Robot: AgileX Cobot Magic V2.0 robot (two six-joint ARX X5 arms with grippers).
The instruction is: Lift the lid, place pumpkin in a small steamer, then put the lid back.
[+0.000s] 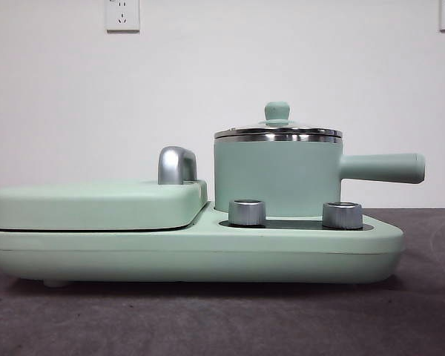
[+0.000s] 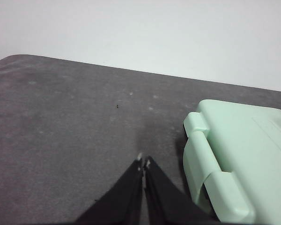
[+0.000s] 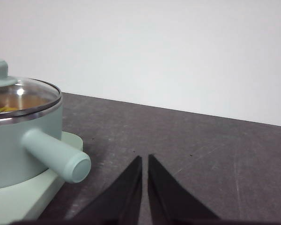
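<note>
The small steamer stands on the right half of the mint-green cooker base, its long handle pointing right. The glass lid sits shut on its steel rim, knob on top. In the right wrist view a yellow patch of the pumpkin shows through the lid; the rest is hidden inside the pot. My right gripper is shut and empty over the table, beside the handle's end. My left gripper is shut and empty beside the cooker's griddle end. Neither arm shows in the front view.
A broad flat griddle cover with a curved steel handle fills the left half of the cooker base. Two steel dials stand in front of the pot. The dark table runs to a white wall.
</note>
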